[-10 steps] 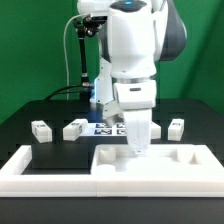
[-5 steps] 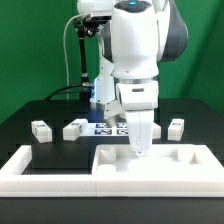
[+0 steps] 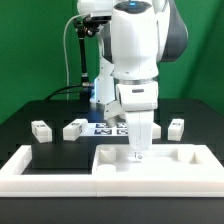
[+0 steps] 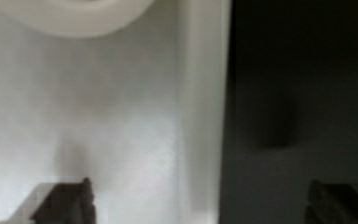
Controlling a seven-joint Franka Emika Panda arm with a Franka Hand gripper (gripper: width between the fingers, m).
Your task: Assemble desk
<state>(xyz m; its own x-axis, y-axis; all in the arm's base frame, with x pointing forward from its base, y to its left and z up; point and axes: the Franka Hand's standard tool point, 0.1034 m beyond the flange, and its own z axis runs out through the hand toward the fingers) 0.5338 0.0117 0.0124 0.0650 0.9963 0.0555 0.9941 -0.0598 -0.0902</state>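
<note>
The white desk tabletop lies flat at the front of the black table, against the low white wall. My gripper points straight down at the tabletop's rear rim, its jaws open and holding nothing. In the wrist view the tabletop fills one side and the dark table the other, with the rim's edge running between the two dark fingertips; the gripper straddles that edge. Four short white legs lie behind: one and another on the exterior view's left, two on its right.
The marker board lies flat behind the tabletop, partly hidden by my arm. The robot's base and a cable stand at the back. A round recess shows in the tabletop in the wrist view.
The jaws were shut at the tabletop's rear rim and have sprung open. The arm has hardly moved, and the tabletop and legs lie where they were.
</note>
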